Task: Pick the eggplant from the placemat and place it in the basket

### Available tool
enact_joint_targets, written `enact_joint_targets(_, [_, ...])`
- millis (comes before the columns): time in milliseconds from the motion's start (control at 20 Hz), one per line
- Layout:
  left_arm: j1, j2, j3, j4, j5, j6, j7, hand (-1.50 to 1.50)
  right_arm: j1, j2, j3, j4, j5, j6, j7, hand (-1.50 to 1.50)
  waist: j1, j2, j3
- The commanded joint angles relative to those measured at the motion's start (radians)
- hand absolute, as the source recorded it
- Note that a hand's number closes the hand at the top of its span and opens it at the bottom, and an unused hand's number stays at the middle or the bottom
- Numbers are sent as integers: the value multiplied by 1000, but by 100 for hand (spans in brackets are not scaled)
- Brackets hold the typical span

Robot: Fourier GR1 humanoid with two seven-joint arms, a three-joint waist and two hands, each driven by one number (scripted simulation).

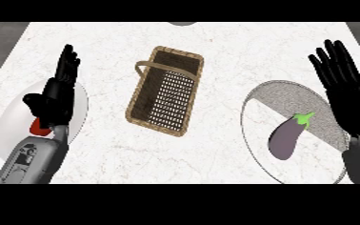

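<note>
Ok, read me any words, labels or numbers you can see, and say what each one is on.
No readable text anywhere.
Eggplant, placemat, basket, counter: no writing or labels.
Left forearm: dark markings on the grey shell, too blurred to read.

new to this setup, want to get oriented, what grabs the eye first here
A woven basket sits in the middle of the counter. Right of it a purple eggplant lies on a round grey placemat. The left hand and right hand rest open at either edge.
</note>
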Motion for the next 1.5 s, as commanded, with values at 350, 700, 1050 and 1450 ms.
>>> enact_joint_targets(350, [46, 53, -8, 67, 107, -186, 173, 0, -109, -118, -121, 174, -69, 460, -303, 150, 17, -10, -6])
enact_joint_targets(700, [46, 61, 45, 88, 122, -231, 208, 0, -29, 98, -5, -110, 182, 89, -292, -150, -21, -28, -11])
enact_joint_targets(1050, [86, 75, 44, 28, 112, -229, 232, 0, -133, -164, -70, -262, 42, 114, 264, -150, -30, -34, -13])
enact_joint_targets(1450, [84, 81, 54, 0, 123, -238, 255, 0, -202, -568, -163, -90, 185, 271, 498, -150, -7, -26, -12])
